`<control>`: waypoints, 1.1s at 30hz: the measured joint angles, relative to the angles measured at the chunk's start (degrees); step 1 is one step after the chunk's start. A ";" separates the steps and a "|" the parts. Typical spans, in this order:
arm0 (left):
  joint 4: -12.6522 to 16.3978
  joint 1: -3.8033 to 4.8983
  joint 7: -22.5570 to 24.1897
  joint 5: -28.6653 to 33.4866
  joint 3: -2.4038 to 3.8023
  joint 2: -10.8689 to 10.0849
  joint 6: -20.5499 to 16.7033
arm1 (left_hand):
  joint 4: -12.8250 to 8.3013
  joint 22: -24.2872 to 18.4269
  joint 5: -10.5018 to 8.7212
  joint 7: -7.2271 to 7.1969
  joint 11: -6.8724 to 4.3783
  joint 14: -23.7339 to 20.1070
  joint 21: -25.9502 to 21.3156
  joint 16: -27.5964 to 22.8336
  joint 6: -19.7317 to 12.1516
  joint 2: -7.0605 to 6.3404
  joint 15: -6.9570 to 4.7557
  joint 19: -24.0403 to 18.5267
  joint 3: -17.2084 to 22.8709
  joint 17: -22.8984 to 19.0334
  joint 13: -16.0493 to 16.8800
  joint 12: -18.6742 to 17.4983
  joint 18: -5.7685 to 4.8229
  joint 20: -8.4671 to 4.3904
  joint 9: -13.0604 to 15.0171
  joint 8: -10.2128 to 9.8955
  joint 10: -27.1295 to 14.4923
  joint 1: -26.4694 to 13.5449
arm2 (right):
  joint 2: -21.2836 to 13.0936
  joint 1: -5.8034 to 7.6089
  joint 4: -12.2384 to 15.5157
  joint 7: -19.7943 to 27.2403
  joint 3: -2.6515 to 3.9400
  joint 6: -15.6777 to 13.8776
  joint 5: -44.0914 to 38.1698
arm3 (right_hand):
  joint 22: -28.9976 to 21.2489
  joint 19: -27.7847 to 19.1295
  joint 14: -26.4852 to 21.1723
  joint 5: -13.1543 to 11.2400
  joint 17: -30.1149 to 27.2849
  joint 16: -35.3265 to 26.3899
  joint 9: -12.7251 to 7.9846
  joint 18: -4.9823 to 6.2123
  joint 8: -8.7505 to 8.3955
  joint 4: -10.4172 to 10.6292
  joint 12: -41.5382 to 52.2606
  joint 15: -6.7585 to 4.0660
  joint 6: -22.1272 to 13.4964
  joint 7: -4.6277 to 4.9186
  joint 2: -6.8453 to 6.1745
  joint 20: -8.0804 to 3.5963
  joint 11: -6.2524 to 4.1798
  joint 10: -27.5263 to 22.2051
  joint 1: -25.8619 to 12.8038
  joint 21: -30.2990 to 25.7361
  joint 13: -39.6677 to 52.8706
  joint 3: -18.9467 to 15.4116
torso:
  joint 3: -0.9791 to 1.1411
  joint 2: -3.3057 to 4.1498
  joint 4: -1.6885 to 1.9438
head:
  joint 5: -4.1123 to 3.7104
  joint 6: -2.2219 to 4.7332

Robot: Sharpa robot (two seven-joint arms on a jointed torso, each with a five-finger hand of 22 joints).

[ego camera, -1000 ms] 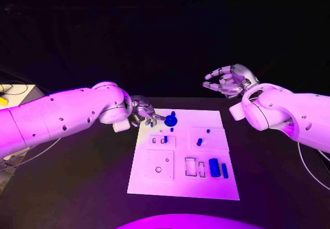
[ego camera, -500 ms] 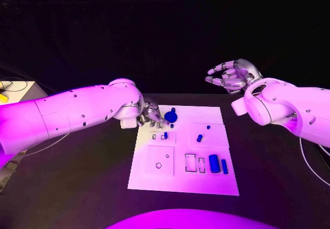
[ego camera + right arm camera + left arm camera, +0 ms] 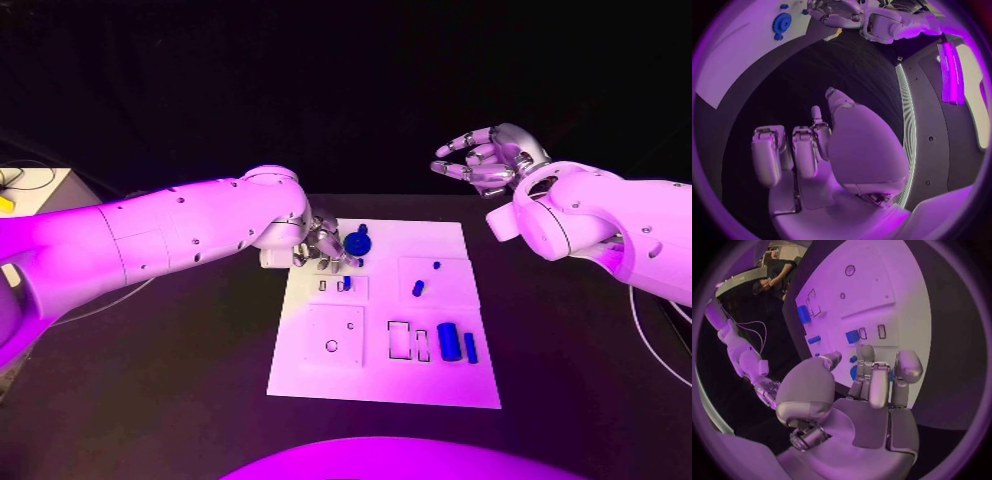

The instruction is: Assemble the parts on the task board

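Observation:
The white task board (image 3: 387,385) lies in the middle of the black table. A blue gear (image 3: 358,243) sits at its far left corner, also seen in the right wrist view (image 3: 782,22). My left hand (image 3: 325,249) hovers right beside the gear, fingers pointing down and thumb apart, and I see nothing held in it. In the left wrist view the fingers (image 3: 879,382) hang over a blue piece (image 3: 854,371). A small blue peg (image 3: 418,290) and two blue bars (image 3: 450,344) lie further along the board. My right hand (image 3: 488,162) is raised beyond the board's far right corner, fingers loosely curled and empty.
The board has several empty slots and a round hole (image 3: 332,347) on its near left. Black table surrounds the board on all sides. A pale bench with a yellow object (image 3: 6,205) stands at the far left.
My left arm has swung right, bringing the hand up against the blue gear. The right hand has shifted slightly right and turned a little. The parts on the board have not moved.

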 measured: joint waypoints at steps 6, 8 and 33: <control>-0.71 -0.01 -0.19 0.15 -0.31 0.45 0.50 | -0.07 0.00 0.00 0.00 0.00 0.00 0.00 0.00 0.00 0.00 0.00 0.00 0.07 0.00 -0.14 0.00 0.00 0.00 0.14 0.00 0.00 0.00 | -0.01 0.04 -0.03 -0.39 0.00 0.41 -0.08 | 0.00 0.00 0.00 0.00 0.00 0.00 0.00 0.00 0.00 0.10 0.00 0.00 -0.10 0.11 -0.23 0.00 0.00 0.00 -0.23 0.00 0.00 0.10 | 0.06 0.15 -0.17 | -0.25 -0.05; -0.87 -0.03 -0.23 0.23 -0.49 0.64 0.61 | -0.07 -0.03 0.00 0.00 0.00 0.00 0.00 0.00 0.00 -0.18 0.00 0.00 0.07 -0.01 -0.21 0.00 0.00 0.00 0.17 0.00 0.00 -0.17 | 0.03 0.07 -0.05 -0.52 0.00 0.53 -0.10 | 0.00 0.00 0.00 0.00 0.00 0.00 0.00 0.00 0.00 0.16 0.00 0.00 -0.16 0.17 -0.23 0.00 0.00 0.00 -0.23 0.00 0.00 0.16 | 0.05 0.18 -0.17 | -0.49 -0.11; -2.00 -0.93 -0.33 0.93 -1.54 1.60 0.76 | -0.60 -0.32 0.00 0.00 0.12 -0.01 -0.02 0.00 -0.41 -0.31 0.00 -0.01 1.35 -0.01 -0.80 0.00 0.01 0.00 0.79 0.22 -0.50 -0.30 | 0.38 0.12 -0.67 -1.01 -0.04 1.66 -0.22 | -0.02 0.00 0.00 0.00 0.04 0.00 0.00 0.00 0.23 0.16 0.00 0.00 -0.16 0.17 -0.22 0.01 0.00 0.00 -0.23 0.01 0.00 0.16 | 0.10 0.17 -0.13 | -1.46 -0.80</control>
